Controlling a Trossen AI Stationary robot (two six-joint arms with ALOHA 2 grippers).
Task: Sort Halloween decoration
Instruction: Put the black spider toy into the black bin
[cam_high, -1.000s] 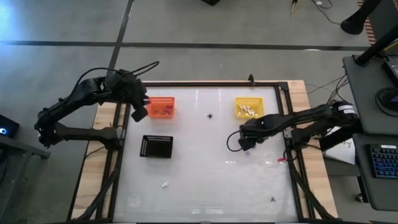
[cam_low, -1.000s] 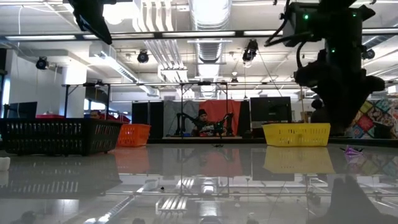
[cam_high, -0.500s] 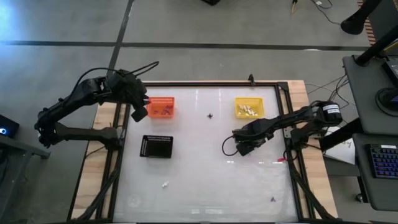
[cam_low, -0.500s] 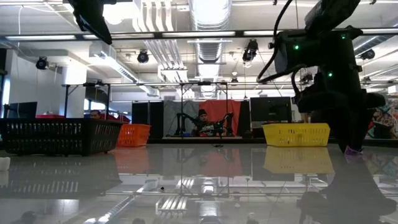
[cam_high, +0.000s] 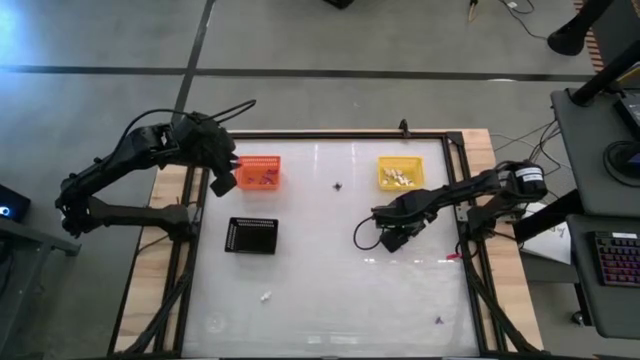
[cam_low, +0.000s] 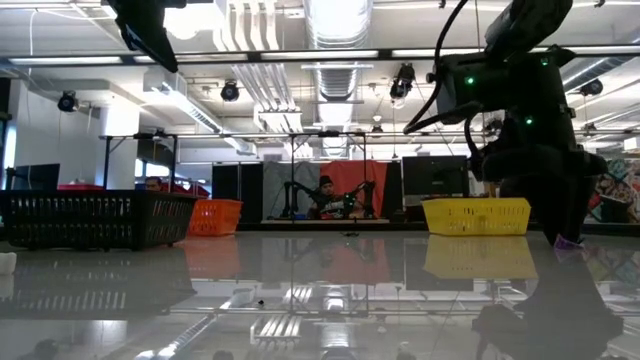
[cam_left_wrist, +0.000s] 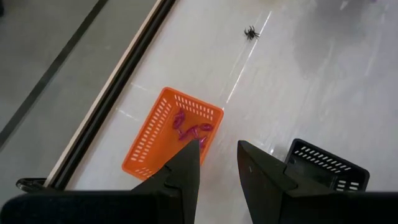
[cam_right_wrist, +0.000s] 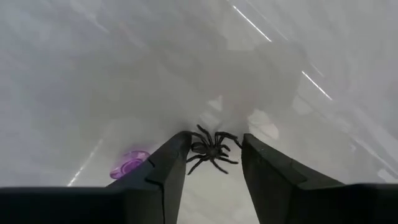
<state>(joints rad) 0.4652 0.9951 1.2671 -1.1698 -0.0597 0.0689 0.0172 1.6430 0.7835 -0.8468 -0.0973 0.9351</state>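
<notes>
On the table, the right tool stands open around a flat-lying spider, legs splayed outward.

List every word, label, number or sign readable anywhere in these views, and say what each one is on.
No text can be read in any view.
Orange basket, yellow basket, black tray: no labels show.
White band on the right arm: any marking is too small to read.
Keyboard at the right edge: keys too small to read.
Room behind the table in the low view: no legible signs.

Right gripper lowered leftward over spider.
</notes>
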